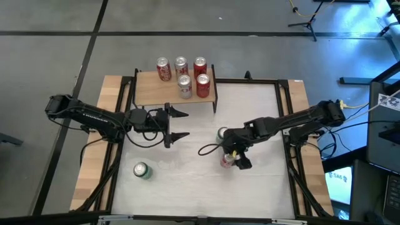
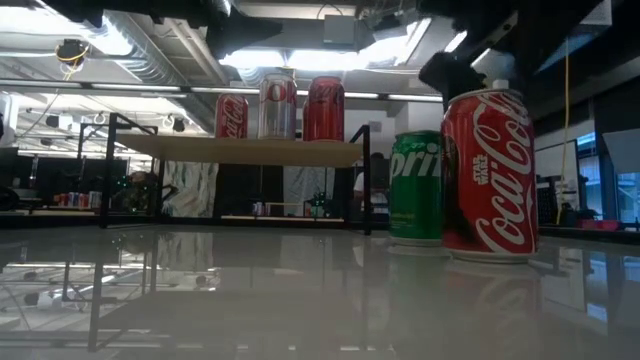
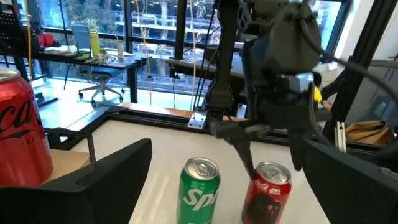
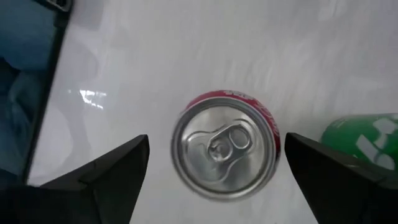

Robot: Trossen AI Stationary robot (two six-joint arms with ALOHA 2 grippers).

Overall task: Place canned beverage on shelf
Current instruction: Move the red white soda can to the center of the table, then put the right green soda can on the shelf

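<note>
Five cans (image 1: 182, 75) stand on the shelf (image 1: 148, 91) at the surface's (image 1: 187, 181) far edge as the right gripper (image 1: 232, 160), fingers spread, hangs over an upright red can (image 4: 225, 145) beside a green can (image 1: 222, 134). Left gripper (image 1: 177, 124) waits open near the shelf.

red can (image 2: 489, 175): red with white script lettering, silver top
green can (image 2: 415, 187): green, pale lettering
shelf (image 1: 150, 88): light wood board, black legs
shelf cans (image 1: 183, 76): red, one silver
worktop (image 1: 187, 181): glossy white, wooden side strips
second green can (image 1: 142, 170): green
</note>
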